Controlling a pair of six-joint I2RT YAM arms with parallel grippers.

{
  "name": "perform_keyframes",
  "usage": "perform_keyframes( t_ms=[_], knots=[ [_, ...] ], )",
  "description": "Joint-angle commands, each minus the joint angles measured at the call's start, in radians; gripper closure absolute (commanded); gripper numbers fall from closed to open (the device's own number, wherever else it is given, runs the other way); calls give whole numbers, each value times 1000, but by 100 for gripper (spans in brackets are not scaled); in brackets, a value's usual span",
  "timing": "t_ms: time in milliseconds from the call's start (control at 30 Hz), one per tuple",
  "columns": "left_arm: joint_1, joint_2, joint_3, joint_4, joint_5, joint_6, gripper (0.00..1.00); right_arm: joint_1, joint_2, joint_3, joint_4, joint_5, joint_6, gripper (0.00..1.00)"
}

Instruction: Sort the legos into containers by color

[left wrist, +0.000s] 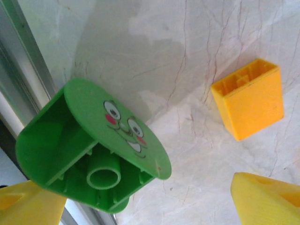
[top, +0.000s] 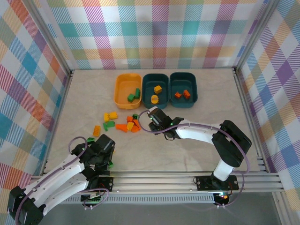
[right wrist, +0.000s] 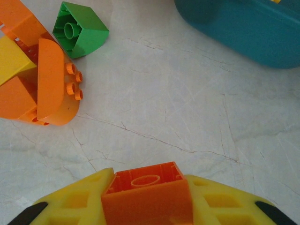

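With our right gripper (right wrist: 149, 200) pinching an orange brick (right wrist: 145, 187) and our left gripper (left wrist: 147, 204) spread wide, we should lift clear and release squarely over the rightmost teal bin (top: 183, 77)

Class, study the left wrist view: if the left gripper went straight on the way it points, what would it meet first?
Most likely the green face brick, lying just ahead of the open left gripper, nearer one finger; depth is unclear.
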Motion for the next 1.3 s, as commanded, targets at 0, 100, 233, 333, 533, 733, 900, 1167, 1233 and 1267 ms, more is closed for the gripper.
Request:
perform_keyframes(
  t_ms=[0,100,233,333,533,733,900,1167,1233,1267],
  knots=[
    [-12,19,-37,-13,-54,-175,10,-5,-26,-11,21,0,8,69],
    [-12,40,-42,0,-50,-205,10,-5,-29,-16,27,3,6,69],
    [-12,36,-31,-41,-77,-233,11,-6,-30,-16,28,-9,6,69],
    [-12,16,-54,-38,-97,-263,15,-5,-35,-17,29,-11,8,69],
    [-12,19,-59,-15,-123,-247,28,-5,-48,-26,36,-8,6,69],
    [-12,70,-63,44,-107,-222,38,-6,-59,-31,36,-3,4,69],
    [-12,68,-52,53,-129,-201,51,-5,-66,-34,38,2,2,69],
    [-12,56,62,75,-192,-30,73,-6,-76,-39,38,16,3,69],
    [-13,90,142,68,-209,46,76,-8,-78,-41,40,18,4,69],
    [-13,116,181,64,-212,81,78,-9,-82,-43,41,18,6,69]
  ],
)
